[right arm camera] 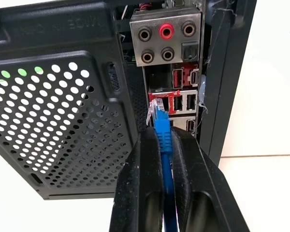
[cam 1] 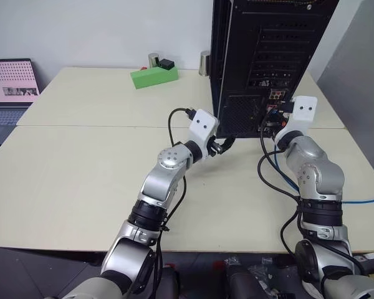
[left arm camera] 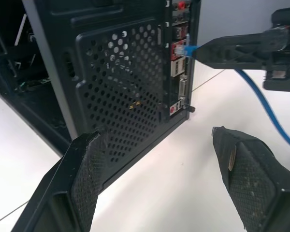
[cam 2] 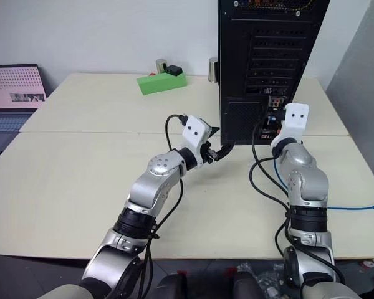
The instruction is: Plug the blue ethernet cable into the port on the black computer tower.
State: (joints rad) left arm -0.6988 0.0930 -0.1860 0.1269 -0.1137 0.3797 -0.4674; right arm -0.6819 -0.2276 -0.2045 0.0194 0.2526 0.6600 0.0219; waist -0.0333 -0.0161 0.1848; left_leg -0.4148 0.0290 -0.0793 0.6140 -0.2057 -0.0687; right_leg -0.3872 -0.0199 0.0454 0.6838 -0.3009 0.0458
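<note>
Two grippers face the black computer tower (cam 1: 262, 62) on the bench (cam 1: 81, 162): the right gripper (right arm camera: 165, 145) clamps the blue ethernet cable (right arm camera: 163, 133) behind its clear plug, aimed at the port (right arm camera: 159, 82), while the left gripper (left arm camera: 157, 159) hangs apart, empty.

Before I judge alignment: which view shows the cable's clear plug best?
The right wrist view: the clear plug sits just before the rear connectors, pinched in the right gripper. The left wrist view shows it side-on, small; in the head views it's too small to tell.
</note>
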